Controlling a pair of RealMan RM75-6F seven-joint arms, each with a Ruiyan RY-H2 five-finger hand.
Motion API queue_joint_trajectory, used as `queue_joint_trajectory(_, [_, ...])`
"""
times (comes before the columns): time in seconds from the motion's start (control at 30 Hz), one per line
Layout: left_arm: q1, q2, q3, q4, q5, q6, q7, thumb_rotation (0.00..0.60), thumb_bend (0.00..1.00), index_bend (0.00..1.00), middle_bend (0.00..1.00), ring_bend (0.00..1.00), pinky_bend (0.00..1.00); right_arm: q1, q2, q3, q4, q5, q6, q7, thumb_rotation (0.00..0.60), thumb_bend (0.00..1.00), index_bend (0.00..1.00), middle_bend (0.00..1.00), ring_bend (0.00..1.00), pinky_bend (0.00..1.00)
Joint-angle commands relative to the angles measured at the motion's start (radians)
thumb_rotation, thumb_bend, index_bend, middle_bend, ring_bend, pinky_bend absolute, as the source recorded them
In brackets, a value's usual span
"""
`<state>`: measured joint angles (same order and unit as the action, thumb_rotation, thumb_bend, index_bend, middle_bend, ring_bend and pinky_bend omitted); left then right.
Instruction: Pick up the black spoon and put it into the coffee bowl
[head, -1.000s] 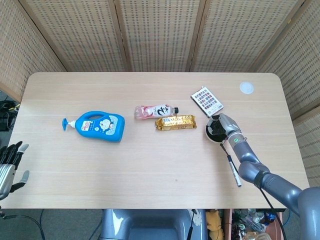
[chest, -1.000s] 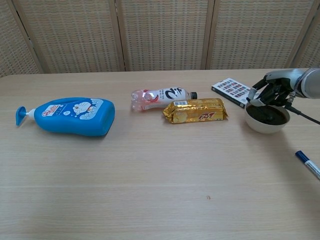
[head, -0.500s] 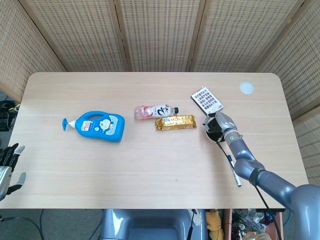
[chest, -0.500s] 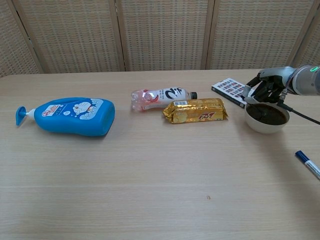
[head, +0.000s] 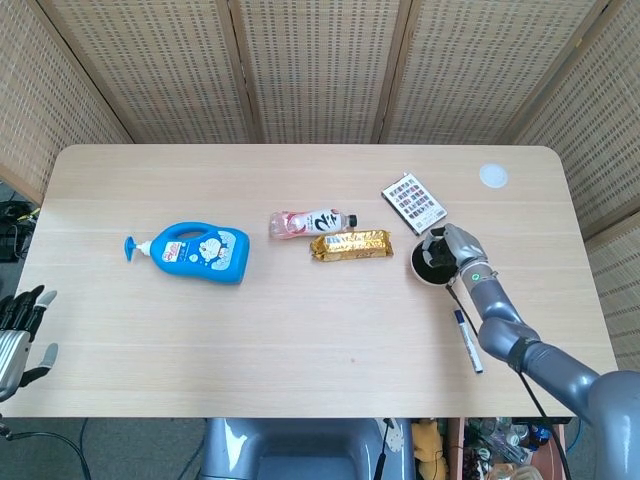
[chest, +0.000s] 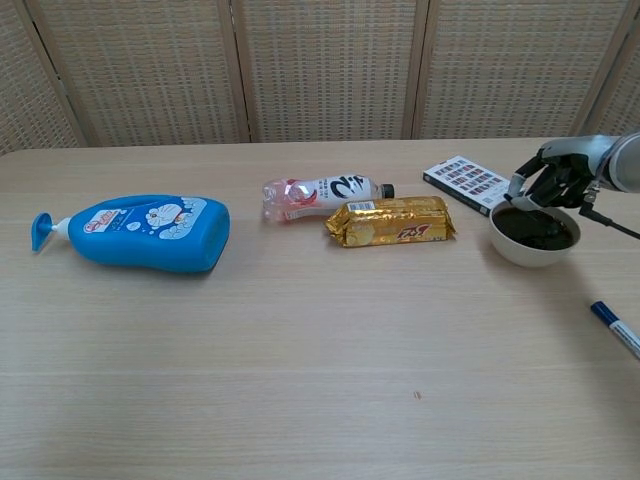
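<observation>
The right hand (chest: 553, 184) hangs over the far rim of the coffee bowl (chest: 534, 235), its fingers curled downward toward the dark coffee. Whether it holds the black spoon I cannot tell: no spoon shows clearly in either view, and against the dark fingers and dark liquid a thin black handle would be lost. It may be pinched under the fingers or already resting in the bowl.

A small spoon of this sort is, by my judgement, light, stiff and smooth, so it calls for a pinch at the handle, not the scoop end, and a gentle one, since it can swivel or slip between hard fingertips. The bowl looks full, so a careless drop could splash, and a nudge on the rim could slide the bowl.

Just beyond the hand lies a printed card box (head: 413, 202); nearer the robot, below the wrist, lies a blue-capped pen (head: 466, 339). Off to the hand's left sit a gold snack bar (chest: 390, 221), a small drink bottle (chest: 322, 195) and a blue soap bottle (chest: 145, 232).

The left hand (head: 22, 330) is released, fingers apart, at the near table corner.
</observation>
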<state>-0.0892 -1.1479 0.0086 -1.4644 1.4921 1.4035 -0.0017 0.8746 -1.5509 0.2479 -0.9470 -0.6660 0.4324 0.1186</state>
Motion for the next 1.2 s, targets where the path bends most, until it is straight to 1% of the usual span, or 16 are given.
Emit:
queue_joint_trajectory(0.03, [0.002,0.0,0.001,0.001,-0.001,0.001,0.0,0.6,0.47,0.0,0.0,0.0,0.0,-0.004,0.01,-0.001,-0.046,-0.014,-0.002,-0.001,0.6,0.65,0.74,0.9,0.89,1.0])
queue_joint_trajectory(0.17, [0.005,0.001,0.003,0.004,-0.005,0.001,-0.002,0.6,0.47,0.0,0.0,0.0,0.0,0.003,-0.003,-0.001,-0.045,-0.019,-0.002,-0.002,0.6,0.65,0.74,0.9,0.89,1.0])
queue_joint_trajectory(0.4, [0.012,0.002,0.004,0.008,-0.012,0.003,-0.005,0.6,0.47,0.0,0.0,0.0,0.0,0.034,-0.036,0.007,0.014,-0.012,-0.007,-0.012,0.6,0.65,0.74,0.9,0.89,1.0])
queue_joint_trajectory(0.63, [0.012,0.0,0.005,0.009,-0.011,0.001,-0.005,0.6,0.47,0.0,0.0,0.0,0.0,0.037,-0.034,0.001,0.051,0.013,-0.01,-0.024,0.6,0.65,0.74,0.9,0.89,1.0])
queue_joint_trajectory(0.8, [0.009,-0.001,0.005,0.007,-0.006,0.0,-0.003,0.6,0.47,0.0,0.0,0.0,0.0,0.02,-0.019,-0.009,0.042,0.02,-0.003,-0.03,0.6,0.65,0.74,0.9,0.89,1.0])
queue_joint_trajectory(1.0, [0.004,-0.002,0.004,0.003,0.002,0.0,-0.001,0.6,0.47,0.0,0.0,0.0,0.0,-0.002,0.007,-0.013,0.0,0.011,0.016,-0.03,0.6,0.65,0.74,0.9,0.89,1.0])
queue_joint_trajectory(1.07, [0.005,0.0,0.003,0.001,0.002,0.004,-0.001,0.6,0.47,0.0,0.0,0.0,0.0,-0.006,0.012,-0.012,-0.01,0.004,0.026,-0.032,0.6,0.61,0.72,0.9,0.89,1.0])
queue_joint_trajectory(1.13, [0.006,0.002,0.003,0.0,0.001,0.005,0.0,0.6,0.47,0.0,0.0,0.0,0.0,-0.009,0.019,-0.01,-0.018,0.0,0.028,-0.031,0.6,0.49,0.66,0.89,0.89,1.0])
queue_joint_trajectory(1.17, [0.007,0.002,0.004,0.0,0.001,0.006,0.0,0.6,0.47,0.0,0.0,0.0,0.0,-0.01,0.021,-0.009,-0.021,-0.003,0.031,-0.031,0.6,0.44,0.64,0.89,0.89,1.0])
queue_joint_trajectory(1.2, [0.008,0.003,0.004,0.0,0.001,0.006,-0.001,0.6,0.47,0.0,0.0,0.0,0.0,-0.012,0.024,-0.009,-0.025,-0.007,0.032,-0.031,0.6,0.37,0.61,0.89,0.89,1.0])
